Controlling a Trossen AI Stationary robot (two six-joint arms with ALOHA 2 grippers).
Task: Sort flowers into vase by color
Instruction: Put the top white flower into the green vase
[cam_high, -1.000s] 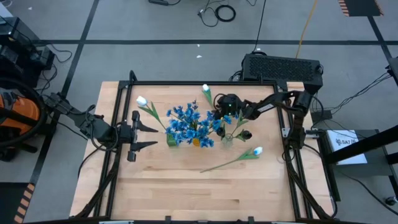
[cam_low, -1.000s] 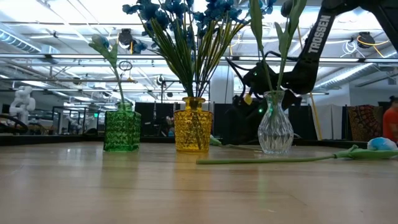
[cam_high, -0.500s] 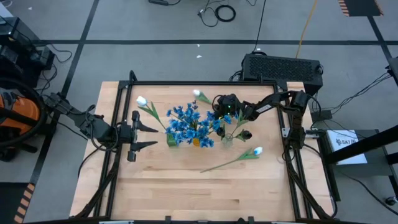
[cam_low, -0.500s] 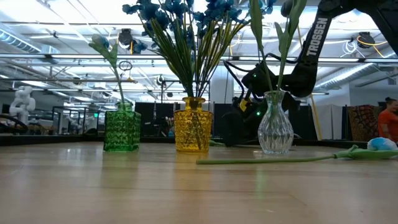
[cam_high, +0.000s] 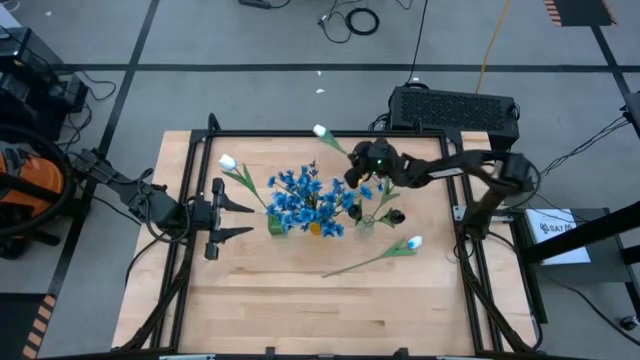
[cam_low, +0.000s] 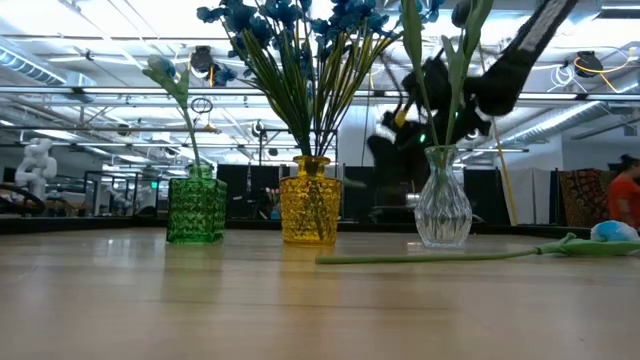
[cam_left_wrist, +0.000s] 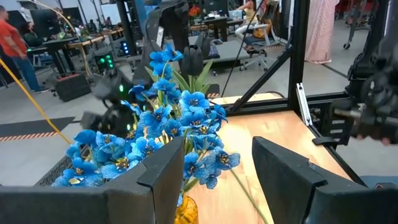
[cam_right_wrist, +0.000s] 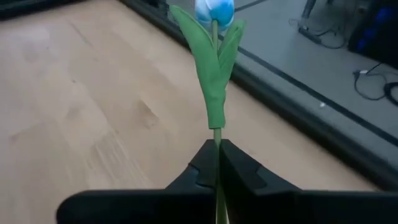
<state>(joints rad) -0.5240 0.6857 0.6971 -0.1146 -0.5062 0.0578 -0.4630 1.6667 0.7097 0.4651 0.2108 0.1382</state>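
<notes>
Green vase (cam_low: 196, 208): you have one white tulip in it, near the counter's left edge.
Left jaws (cam_high: 236, 219): parked open beside it.
Right jaws (cam_right_wrist: 217, 163): just clamped a white tulip stem (cam_right_wrist: 214, 81) and lifted it off the far edge; carry it left next.

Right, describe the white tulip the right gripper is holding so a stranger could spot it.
Start at the bushy blue flowers in the middle of the wooden table. Just beyond them, near the far edge, the right gripper is shut on a thin green stem. Its white tulip is off the table, unlike the tulips in the vase or lying flat.
</notes>
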